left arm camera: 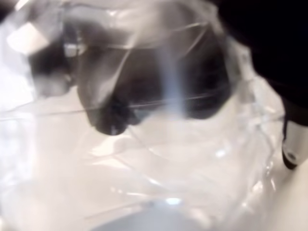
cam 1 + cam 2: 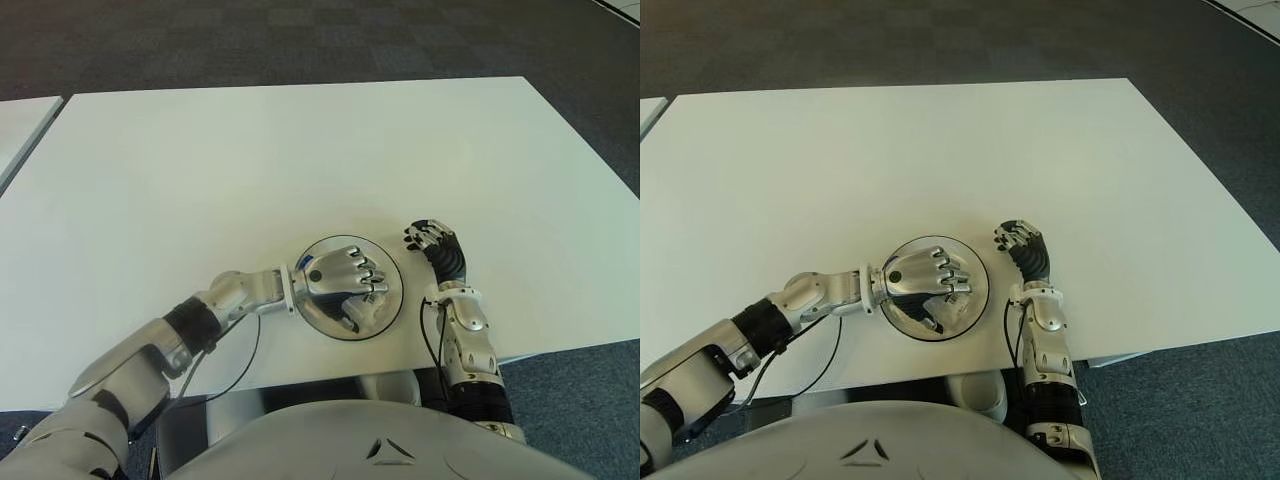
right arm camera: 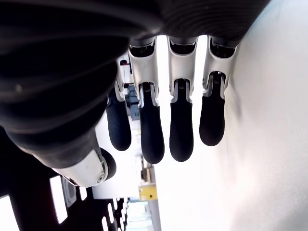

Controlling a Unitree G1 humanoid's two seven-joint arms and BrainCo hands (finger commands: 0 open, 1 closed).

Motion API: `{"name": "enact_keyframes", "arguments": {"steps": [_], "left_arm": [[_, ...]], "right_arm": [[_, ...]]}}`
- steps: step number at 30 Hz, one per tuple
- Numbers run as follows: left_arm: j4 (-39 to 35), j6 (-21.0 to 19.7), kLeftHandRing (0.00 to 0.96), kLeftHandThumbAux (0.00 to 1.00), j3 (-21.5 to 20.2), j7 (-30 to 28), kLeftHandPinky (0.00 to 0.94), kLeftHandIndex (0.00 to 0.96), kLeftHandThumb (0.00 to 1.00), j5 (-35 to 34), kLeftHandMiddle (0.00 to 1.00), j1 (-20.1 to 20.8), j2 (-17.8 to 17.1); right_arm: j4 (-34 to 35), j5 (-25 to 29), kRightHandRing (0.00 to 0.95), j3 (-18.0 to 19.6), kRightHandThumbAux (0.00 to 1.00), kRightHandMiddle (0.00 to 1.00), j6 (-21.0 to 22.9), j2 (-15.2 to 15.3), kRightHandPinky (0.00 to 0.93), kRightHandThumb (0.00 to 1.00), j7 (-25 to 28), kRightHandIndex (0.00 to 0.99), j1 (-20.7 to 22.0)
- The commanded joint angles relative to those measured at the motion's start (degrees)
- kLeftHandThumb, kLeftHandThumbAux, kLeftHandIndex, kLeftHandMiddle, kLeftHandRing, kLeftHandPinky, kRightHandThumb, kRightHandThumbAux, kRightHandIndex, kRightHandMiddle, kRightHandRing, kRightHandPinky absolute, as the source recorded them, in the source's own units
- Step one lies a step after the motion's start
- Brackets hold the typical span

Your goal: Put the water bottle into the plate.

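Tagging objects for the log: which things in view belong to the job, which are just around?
Job:
- bottle, clear, held in the left robot hand
- plate, under that hand

Around:
- right robot hand, beside the plate on its right, holding nothing
- table

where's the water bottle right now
The water bottle is gripped in the left robot hand, directly over the plate near the table's front edge, left of the idle right robot hand.
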State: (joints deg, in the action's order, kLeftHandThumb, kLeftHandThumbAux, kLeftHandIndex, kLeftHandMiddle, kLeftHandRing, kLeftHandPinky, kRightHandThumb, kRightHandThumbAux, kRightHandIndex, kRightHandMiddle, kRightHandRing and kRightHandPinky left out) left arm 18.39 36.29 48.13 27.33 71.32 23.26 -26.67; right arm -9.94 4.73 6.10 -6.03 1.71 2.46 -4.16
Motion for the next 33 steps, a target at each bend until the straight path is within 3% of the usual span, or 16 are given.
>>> {"name": "enact_keyframes", "arguments": {"steps": [1,8,14,22,33], "left_arm": [[0.7,-0.4,0.192,0.580,1.8,-5.5,0.210,0.134,0.343,1.8,0.194,-0.1,-1.9],[-1.3,-1.7,0.091,0.560,1.4,-11.3,0.106,0.033,0.187,0.9,0.087,-0.4,-2.6],[-3.5,-3.8,0.028,0.513,1.1,-15.6,0.044,0.003,0.117,0.8,0.021,-1.2,-3.0],[-4.9,-4.7,0.001,0.448,0.9,-16.8,0.003,0.000,0.087,0.5,0.000,-1.7,-3.4],[-5.9,-6.7,0.000,0.383,0.2,-15.2,0.000,0.000,0.134,0.7,0.000,-2.7,-3.5]], "right_arm": [[-1.1,-0.1,0.492,0.0,0.734,0.496,0.2,-0.2,0.497,0.706,-0.3,0.429,-0.3],[-1.1,-0.2,0.490,0.0,0.734,0.495,0.3,-0.3,0.501,0.707,-0.6,0.428,-0.2],[-1.1,-0.2,0.490,0.0,0.734,0.493,0.5,-0.3,0.502,0.706,-0.9,0.428,-0.2],[-1.1,-0.3,0.493,-0.2,0.734,0.494,0.3,-0.1,0.501,0.705,-0.8,0.428,-0.3],[-1.2,-0.2,0.495,-0.2,0.734,0.497,0.1,0.0,0.506,0.706,-0.6,0.429,-0.4]]}}
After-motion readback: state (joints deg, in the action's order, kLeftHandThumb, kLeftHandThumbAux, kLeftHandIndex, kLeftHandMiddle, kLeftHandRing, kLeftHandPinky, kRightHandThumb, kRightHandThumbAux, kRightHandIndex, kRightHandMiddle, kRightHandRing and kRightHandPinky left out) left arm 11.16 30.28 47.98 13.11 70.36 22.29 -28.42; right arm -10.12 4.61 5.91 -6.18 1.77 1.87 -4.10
